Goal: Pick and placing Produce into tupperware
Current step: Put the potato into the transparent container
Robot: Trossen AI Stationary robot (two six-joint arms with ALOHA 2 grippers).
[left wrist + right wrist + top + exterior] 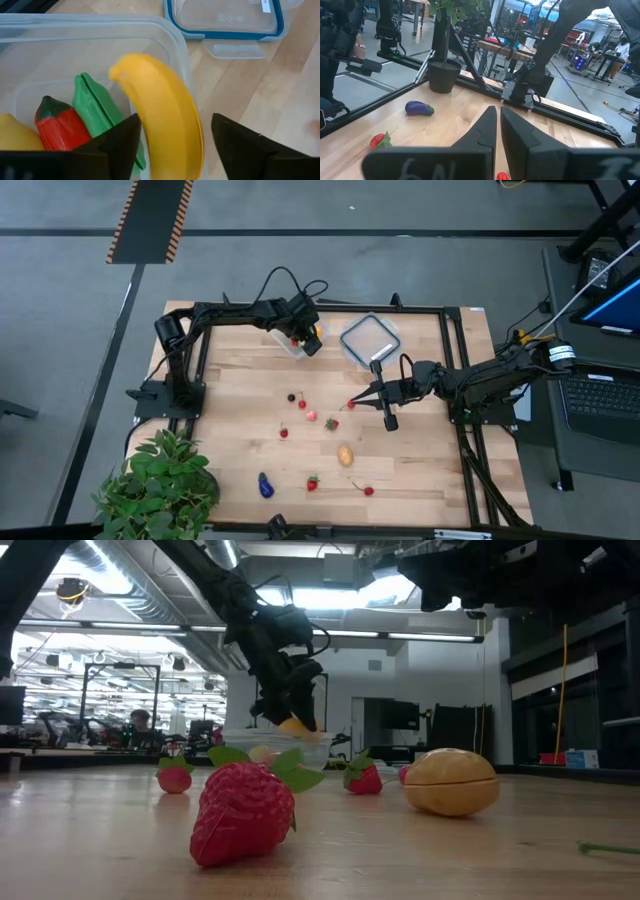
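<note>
At the upper centre of the high view, the left tool (303, 332) hangs over the clear tupperware (287, 343), its fingers spread either side of a yellow banana (162, 127) that sits between them above the tub's near wall, apparently just let go so it drops in with the red pepper (60, 127) and green piece (97, 107) already inside. The blue-rimmed lid (369, 340) lies just to the right, clear of the opening. The right tool (389, 420), fingers pressed together, waits mid-frame above the surface (430, 470), near the scattered strawberry (243, 810), potato (345, 454) and eggplant (265, 485) still to be collected.
</note>
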